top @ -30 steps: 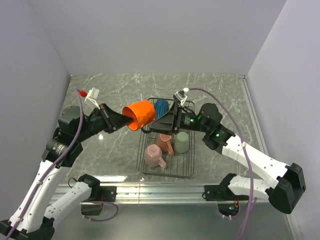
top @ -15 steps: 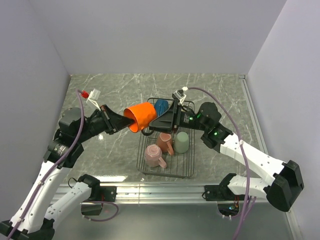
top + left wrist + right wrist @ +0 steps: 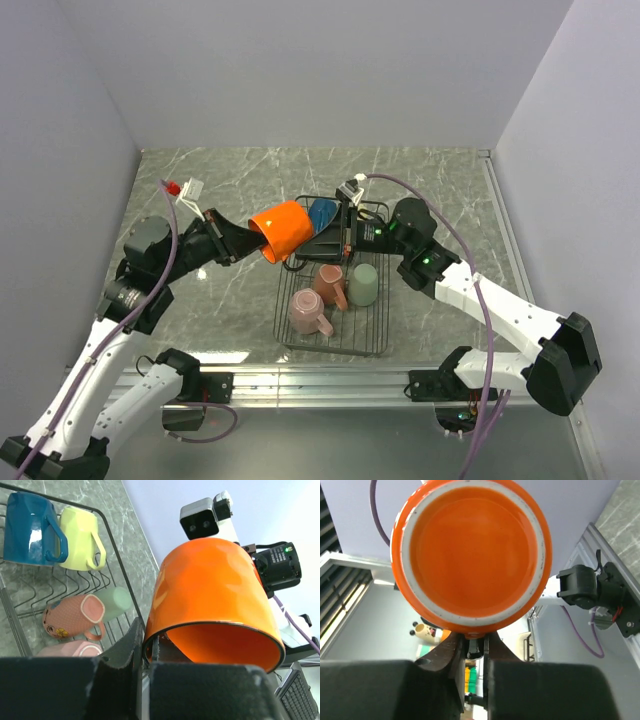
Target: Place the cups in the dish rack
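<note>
**A:** What's sitting in the dish rack (image 3: 352,330)?

**B:** Five mugs. The blue mug (image 3: 30,527) and the pale yellow mug (image 3: 80,537) lie side by side at the rack's far end, handles on the same side. The mint green mug (image 3: 364,284) is in the rack's middle on the right. One pink mug (image 3: 331,285) is just beside it on the left, and the second pink mug (image 3: 308,312) is at the rack's near left.

**A:** And the orange mug (image 3: 280,230)?

**B:** In the air over the rack's far left corner, tipped on its side. Its mouth faces away from the rack and its base faces across it.

**A:** Who has hold of it?

**B:** The left gripper (image 3: 147,650) is clamped on the mug's rim, one finger inside the mouth and one outside.

**A:** The right gripper (image 3: 476,645)?

**B:** It reaches in over the rack's far end, and its fingers are drawn together right at the lower edge of the mug's base. I cannot tell whether they pinch any part of the mug.
</note>
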You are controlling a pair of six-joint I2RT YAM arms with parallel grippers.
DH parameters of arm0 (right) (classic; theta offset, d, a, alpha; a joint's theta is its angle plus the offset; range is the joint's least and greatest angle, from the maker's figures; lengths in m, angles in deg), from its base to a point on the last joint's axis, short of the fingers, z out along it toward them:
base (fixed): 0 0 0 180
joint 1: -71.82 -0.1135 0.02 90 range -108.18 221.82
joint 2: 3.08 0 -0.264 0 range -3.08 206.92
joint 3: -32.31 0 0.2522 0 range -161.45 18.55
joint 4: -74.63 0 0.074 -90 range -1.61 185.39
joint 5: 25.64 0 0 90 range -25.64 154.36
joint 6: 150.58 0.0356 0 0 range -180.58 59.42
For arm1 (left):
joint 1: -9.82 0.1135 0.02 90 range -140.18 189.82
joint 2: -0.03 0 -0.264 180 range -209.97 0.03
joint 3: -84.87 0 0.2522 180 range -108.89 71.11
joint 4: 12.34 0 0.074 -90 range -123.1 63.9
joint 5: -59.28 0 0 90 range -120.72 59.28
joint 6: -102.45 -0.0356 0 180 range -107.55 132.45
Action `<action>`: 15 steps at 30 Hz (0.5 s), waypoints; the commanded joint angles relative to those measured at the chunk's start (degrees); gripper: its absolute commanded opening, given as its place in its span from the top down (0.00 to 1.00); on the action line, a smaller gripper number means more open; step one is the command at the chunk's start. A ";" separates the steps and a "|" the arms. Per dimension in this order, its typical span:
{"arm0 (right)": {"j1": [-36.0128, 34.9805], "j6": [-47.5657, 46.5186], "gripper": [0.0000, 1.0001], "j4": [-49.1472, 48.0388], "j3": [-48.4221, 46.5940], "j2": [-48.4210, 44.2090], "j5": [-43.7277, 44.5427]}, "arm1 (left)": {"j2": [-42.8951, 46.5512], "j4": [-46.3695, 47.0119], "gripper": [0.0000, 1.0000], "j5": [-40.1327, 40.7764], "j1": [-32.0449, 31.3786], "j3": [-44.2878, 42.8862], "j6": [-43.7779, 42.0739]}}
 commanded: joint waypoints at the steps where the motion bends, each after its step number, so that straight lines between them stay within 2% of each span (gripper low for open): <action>1: -0.47 -3.97 1.00 -2.13 -3.99 1.27 1.96 | -0.67 2.26 1.00 -7.83 -2.39 -0.48 1.15; 3: -0.30 -5.11 1.00 0.24 -4.61 1.10 1.79 | -1.11 -0.45 0.99 -6.78 -2.48 -0.66 -0.52; 7: -0.30 -9.24 1.00 4.47 -3.83 -1.62 3.28 | -1.20 -4.07 0.87 -3.70 -2.48 -1.10 -2.98; 11: 1.02 -11.88 1.00 8.33 -2.59 -4.35 4.25 | -1.55 -6.53 0.50 -1.68 -2.39 -0.40 -4.57; 15: 4.01 -16.53 1.00 18.15 -1.80 -8.91 5.56 | -1.90 -8.47 0.37 0.43 -2.39 0.22 -5.62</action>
